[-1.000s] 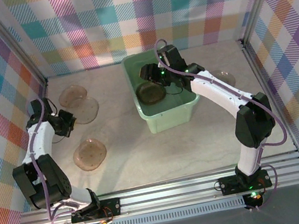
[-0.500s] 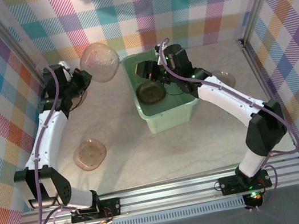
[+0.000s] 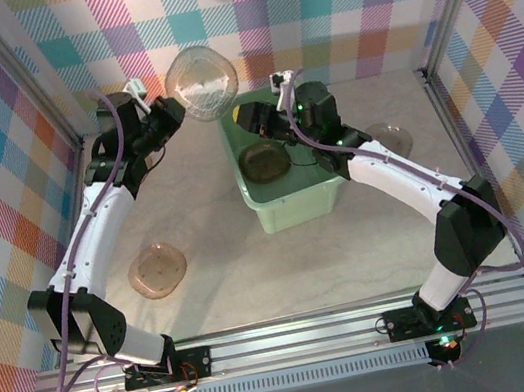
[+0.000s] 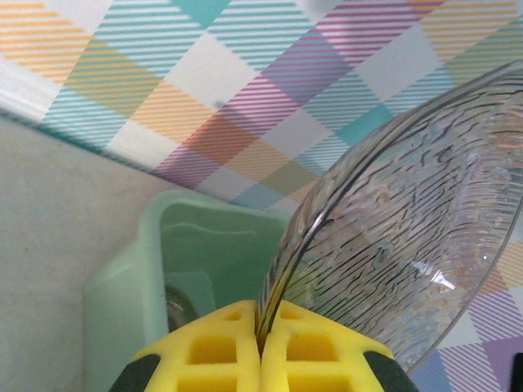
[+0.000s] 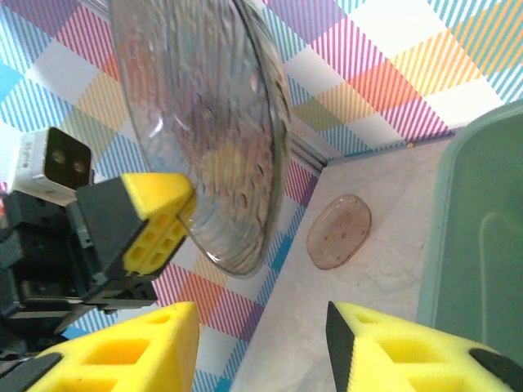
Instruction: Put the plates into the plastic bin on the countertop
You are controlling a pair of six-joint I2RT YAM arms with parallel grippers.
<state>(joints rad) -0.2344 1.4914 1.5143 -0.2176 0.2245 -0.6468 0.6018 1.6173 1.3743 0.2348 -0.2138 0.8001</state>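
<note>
The left gripper (image 3: 174,111) has carried its plate (image 3: 203,81) closer to the plastic bin (image 3: 297,212).

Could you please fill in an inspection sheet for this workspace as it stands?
Surface: countertop pale, marble-look.
Job's things: plastic bin holds one plate; held plate raised by its rear-left corner; front-left plate and right-hand plate lie on the countertop.
Clutter: nothing seen.
Grippers: left gripper shut on the held plate's rim; right gripper open, empty, over the bin.
Cables: purple cables run along both arms.
Surroundings: plaid walls; metal rail in front.
</note>
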